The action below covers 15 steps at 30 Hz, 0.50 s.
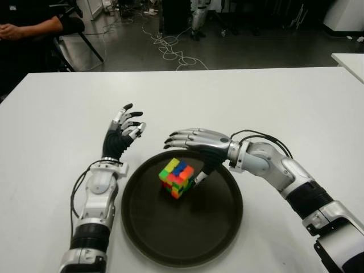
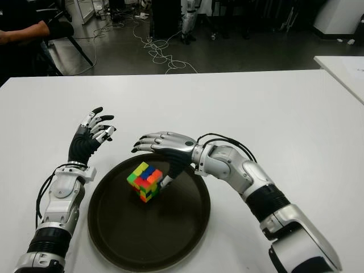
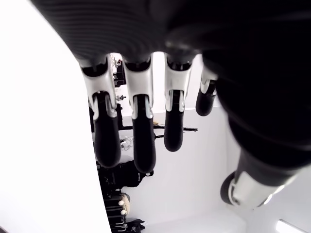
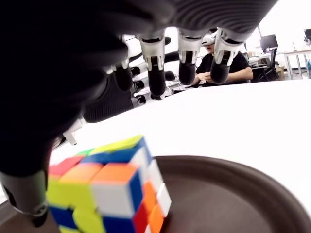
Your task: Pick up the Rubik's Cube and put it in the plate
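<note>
White table (image 1: 273, 96), lab floor w/ cables behind, seated person at far left corner: release step, cube already in plate.
Cube (image 1: 177, 177) sits on dark round plate (image 1: 222, 227), behind centre, one corner tilted up a bit. R hand (image 1: 190, 149) over plate's far rim, fingers (image 1: 177, 136) stretched out flat above the cube, thumb down just beside cube's right face; can't tell if thumb touches it; wrist view shows fingers spread, nothing clamped, so hand reads as apart, not gripping. L hand (image 1: 122, 133) idle, shows left of plate over table, fingers loosely spread, holding nothing. Judgement: placing looks done or nearly so; next move calls for lifting R hand up and back toward robot's right w/o the thumb nudging the cube off its spot.
</note>
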{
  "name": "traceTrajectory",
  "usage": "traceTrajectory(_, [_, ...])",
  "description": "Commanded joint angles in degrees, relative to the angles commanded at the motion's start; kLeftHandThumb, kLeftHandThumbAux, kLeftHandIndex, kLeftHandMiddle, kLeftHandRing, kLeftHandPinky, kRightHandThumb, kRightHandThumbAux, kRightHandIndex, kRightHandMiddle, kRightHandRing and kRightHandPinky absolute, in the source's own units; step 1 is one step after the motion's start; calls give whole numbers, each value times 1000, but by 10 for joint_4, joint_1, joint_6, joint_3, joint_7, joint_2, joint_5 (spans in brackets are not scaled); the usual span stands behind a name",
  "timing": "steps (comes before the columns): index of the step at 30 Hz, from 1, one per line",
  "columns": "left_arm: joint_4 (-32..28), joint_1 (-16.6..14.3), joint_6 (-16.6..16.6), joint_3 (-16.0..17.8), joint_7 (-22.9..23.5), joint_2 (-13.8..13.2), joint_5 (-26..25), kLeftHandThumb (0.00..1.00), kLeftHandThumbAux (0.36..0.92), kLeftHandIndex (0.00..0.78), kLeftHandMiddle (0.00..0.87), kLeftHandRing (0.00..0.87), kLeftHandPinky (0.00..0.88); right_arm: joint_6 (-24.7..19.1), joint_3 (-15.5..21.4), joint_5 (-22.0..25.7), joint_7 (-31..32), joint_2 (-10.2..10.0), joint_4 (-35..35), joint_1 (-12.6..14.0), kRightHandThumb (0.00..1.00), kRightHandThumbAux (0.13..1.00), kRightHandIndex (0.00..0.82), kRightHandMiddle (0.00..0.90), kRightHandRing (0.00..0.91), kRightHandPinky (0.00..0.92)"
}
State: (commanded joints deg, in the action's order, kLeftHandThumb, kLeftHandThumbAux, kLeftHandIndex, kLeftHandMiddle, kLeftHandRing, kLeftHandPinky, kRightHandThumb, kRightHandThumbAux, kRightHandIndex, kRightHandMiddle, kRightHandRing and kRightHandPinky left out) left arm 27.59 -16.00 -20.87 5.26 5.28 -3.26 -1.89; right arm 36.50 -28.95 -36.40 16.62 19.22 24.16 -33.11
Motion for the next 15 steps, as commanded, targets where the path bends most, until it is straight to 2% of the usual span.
traceTrajectory(15, [-2, 0, 5, 0, 0, -1, 1, 402, 671, 112, 275, 377, 493, 5, -2, -11, -16, -1, 12, -5, 0, 669, 4, 16, 0, 0])
